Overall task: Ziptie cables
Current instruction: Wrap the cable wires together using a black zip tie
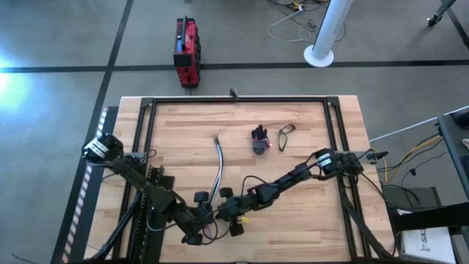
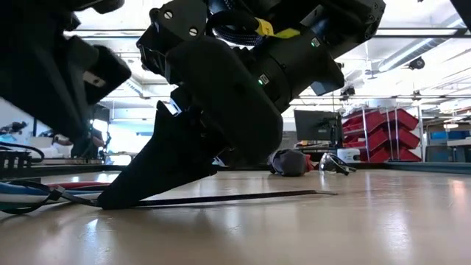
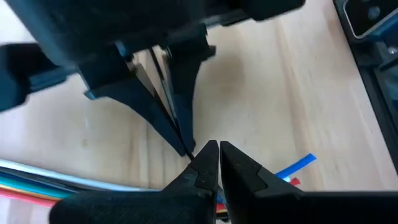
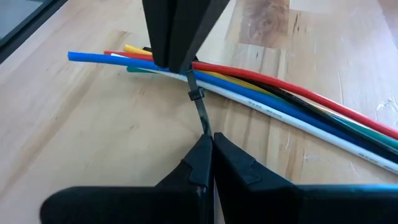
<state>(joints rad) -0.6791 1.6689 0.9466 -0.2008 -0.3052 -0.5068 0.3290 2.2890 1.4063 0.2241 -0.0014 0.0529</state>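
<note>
Both arms are dark and chunky, made of blocky jointed parts. The right arm (image 1: 293, 178) has silver screws, a tiny green light, looping black cables (one with yellow tags) and pointed black fingers.

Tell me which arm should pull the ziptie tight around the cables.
Right, probably. Its claw is shut on the ziptie tail, just past the head. The left claw is shut at the cables opposite, better placed to brace.
</note>
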